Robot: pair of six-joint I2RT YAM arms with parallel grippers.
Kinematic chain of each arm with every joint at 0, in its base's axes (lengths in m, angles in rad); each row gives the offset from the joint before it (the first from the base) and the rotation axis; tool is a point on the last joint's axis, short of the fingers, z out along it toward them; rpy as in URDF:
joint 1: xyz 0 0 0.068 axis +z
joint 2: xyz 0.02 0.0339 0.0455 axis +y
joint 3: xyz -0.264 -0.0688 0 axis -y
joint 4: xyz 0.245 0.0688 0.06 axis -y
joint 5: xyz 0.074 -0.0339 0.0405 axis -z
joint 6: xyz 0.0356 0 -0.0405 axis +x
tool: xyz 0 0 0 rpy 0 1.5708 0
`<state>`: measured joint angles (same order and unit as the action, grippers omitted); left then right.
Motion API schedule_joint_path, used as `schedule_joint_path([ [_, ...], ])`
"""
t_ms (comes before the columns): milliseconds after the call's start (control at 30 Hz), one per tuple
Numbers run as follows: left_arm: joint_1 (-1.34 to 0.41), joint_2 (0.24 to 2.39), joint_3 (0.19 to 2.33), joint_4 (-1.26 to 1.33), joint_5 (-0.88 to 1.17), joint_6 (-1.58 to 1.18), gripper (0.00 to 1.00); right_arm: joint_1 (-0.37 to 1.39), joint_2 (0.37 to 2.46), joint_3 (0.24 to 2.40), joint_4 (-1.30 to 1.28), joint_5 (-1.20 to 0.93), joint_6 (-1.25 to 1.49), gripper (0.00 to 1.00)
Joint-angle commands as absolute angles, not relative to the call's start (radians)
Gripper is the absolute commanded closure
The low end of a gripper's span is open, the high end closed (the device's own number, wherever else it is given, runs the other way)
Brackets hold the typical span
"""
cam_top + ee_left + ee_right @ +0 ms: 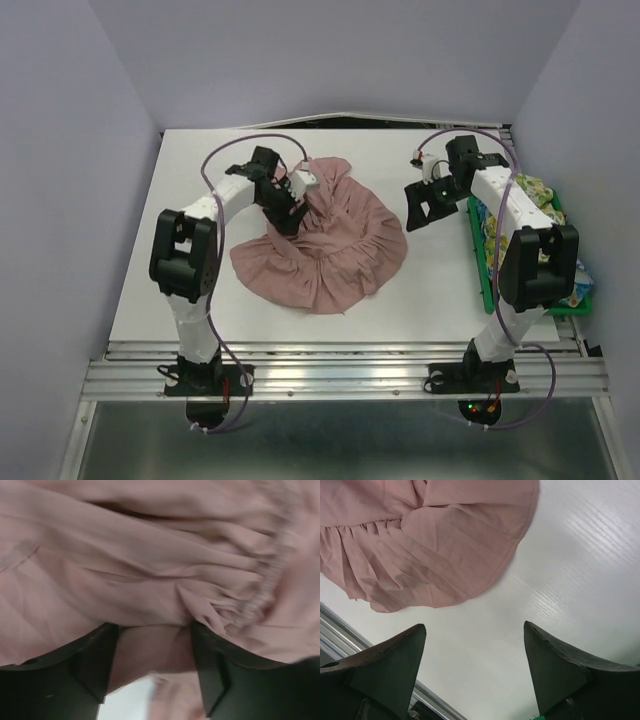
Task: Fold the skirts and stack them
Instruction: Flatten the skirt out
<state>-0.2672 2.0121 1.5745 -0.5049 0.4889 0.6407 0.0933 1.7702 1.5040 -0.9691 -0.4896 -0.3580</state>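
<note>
A: Where's the skirt (330, 245)?
B: Pink, fanned out on the table (440, 290), centre-left. The narrow end points to the far side and the hem flares toward the near right.
A: Which arm is nearer?
B: The left. The left gripper (285, 210) sits on the skirt's far-left part, by the gathered band. The right gripper (425, 205) hangs over bare table just beside the right hem, not touching it. The cloth lies to its left.
A: Hand states?
B: The right jaws are spread wide with nothing between them. On the left, 2 fingers (95, 665) have cloth filling the gap, but they're opening, not clamped.
A: What's hidden?
B: The left wrist view is mostly blurred pink, with only a short edge to place the grip. The arm covers the skirt's far-left corner from above. The green bin (480, 270) at the right is half behind the right arm, and I can't count the patterned fabric inside.
</note>
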Motion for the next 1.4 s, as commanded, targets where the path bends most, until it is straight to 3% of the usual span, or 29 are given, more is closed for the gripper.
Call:
schedule_joint_path([
  [0,-0.495,1.592,1.308,-0.584,0.559,0.872,0.21,0.100,1.727,1.483,-0.986,-0.511,-0.384,0.16],
  [67,-0.560,1.534,1.215,-0.588,0.528,0.905,0.21,0.100,1.735,1.486,-0.991,-0.517,-0.380,0.04],
  [133,-0.627,1.484,1.108,-0.577,0.500,0.916,0.20,0.100,1.733,1.488,-0.988,-0.517,-0.377,0.00],
  [333,-0.707,1.453,0.914,-0.459,0.375,0.908,0.21,0.100,1.740,1.509,-1.005,-0.509,-0.388,0.00],
  [700,-0.845,1.440,0.781,-0.354,0.296,0.936,0.19,0.100,1.756,1.506,-1.009,-0.509,-0.384,0.00],
  [800,-0.877,1.466,0.752,-0.327,0.281,0.942,0.23,0.100,1.759,1.508,-1.009,-0.505,-0.385,0.00],
  [867,-0.894,1.488,0.749,-0.316,0.275,0.937,0.28,0.100,1.759,1.509,-1.009,-0.502,-0.387,0.00],
  [967,-0.896,1.517,0.747,-0.298,0.259,0.930,0.58,0.100,1.758,1.509,-1.009,-0.495,-0.388,0.00],
  [1033,-0.896,1.517,0.753,-0.290,0.242,0.916,0.96,0.100,1.758,1.509,-1.003,-0.495,-0.385,0.00],
  [1167,-0.870,1.470,0.851,-0.375,0.311,0.878,1.00,0.100,1.766,1.514,-1.000,-0.497,-0.382,0.00],
  [1367,-0.591,1.506,1.237,-0.497,0.511,0.776,1.00,0.100,1.782,1.529,-0.997,-0.505,-0.385,0.00],
])
